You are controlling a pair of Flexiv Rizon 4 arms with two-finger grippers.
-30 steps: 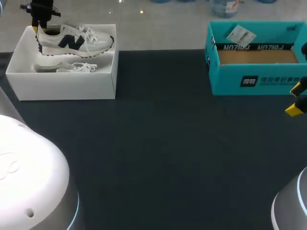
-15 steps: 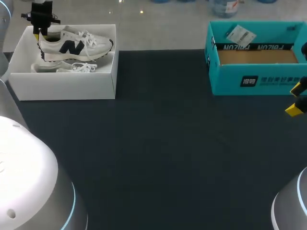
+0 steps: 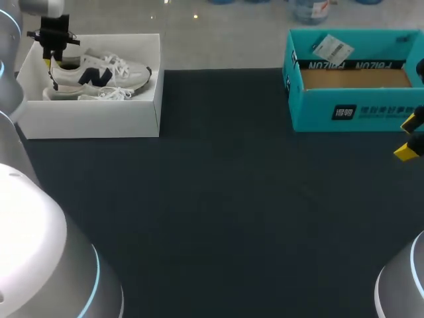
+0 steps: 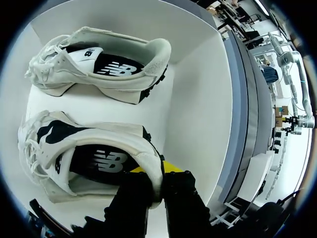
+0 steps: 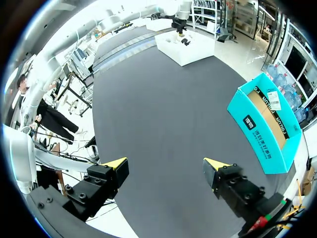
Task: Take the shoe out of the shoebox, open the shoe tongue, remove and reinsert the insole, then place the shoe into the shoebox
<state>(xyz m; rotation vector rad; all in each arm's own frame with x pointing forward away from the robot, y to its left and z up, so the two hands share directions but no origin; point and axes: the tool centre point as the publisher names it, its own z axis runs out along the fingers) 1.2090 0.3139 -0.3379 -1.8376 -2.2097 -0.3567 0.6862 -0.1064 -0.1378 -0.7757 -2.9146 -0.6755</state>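
Two shoes (image 4: 143,54) in shoebox (image 4: 198,99); left hand (image 4: 156,174) grips one shoe (image 4: 54,144); one teal box (image 3: 351,109).

The gripped shoe (image 3: 99,73) hides most of the second shoe (image 3: 66,94).

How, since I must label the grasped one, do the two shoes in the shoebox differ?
The held shoe is pinched at its heel collar by the left gripper; the loose shoe lies free on the shoebox floor. From above, the held shoe shows its dark side logo; the loose shoe is mostly hidden. Both are white sneakers with dark insoles.
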